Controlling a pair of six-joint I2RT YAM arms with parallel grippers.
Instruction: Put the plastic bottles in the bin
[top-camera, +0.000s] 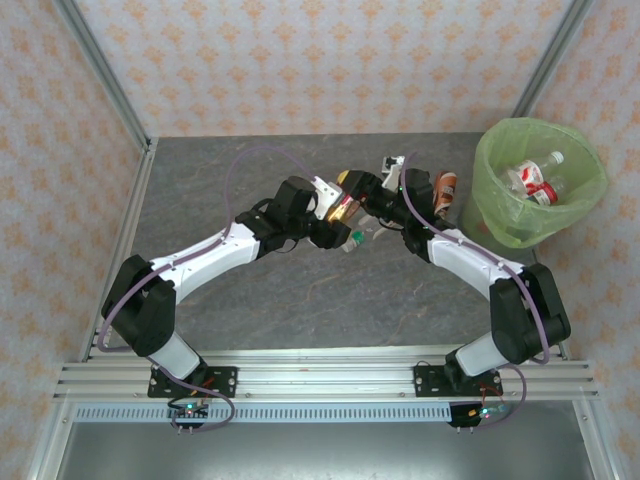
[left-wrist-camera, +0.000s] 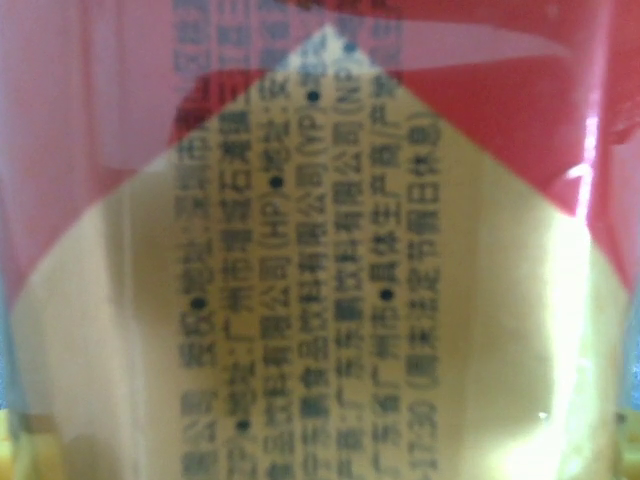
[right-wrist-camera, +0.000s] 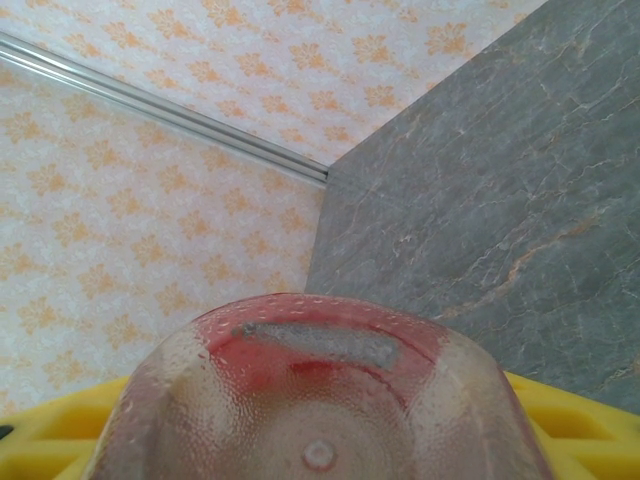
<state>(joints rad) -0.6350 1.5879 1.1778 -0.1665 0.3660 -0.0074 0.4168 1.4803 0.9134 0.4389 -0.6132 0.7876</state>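
Grey stone-look table (top-camera: 250, 300) lies under two white and black arms. They reach in from the near edge and bend toward each other, so their ends meet above the middle of the table. The left arm comes up from the left corner and points to the right, with the left gripper (top-camera: 338, 211) at its tip. The right arm comes up from the right corner, folds at the elbow and points to the left. The right gripper (top-camera: 363, 190) at its tip is just beside the left one. Between them, up off the table, is a clear plastic bottle with a red and gold label (right-wrist-camera: 320, 400). In the right wrist view its round bumpy bottom faces the camera. It sits between the yellow fingers (right-wrist-camera: 575, 410), which press on it from both sides, so the right jaws are pinching the bottle. In the left wrist view the label (left-wrist-camera: 320, 260) with small black print is very close up, and I cannot tell if the left jaws are spread or squeezing. A small green cap (top-camera: 352, 240) shows just below the two grippers; I cannot tell which bottle it belongs to. The big round bin with a lime-green bag (top-camera: 495, 205) stands at the far right, well apart from the held bottle. Inside it lie clear bottles with red labels (top-camera: 535, 182). One bottle with an orange-brown label (top-camera: 446, 190) lies on the table just beside the bin, on its left.
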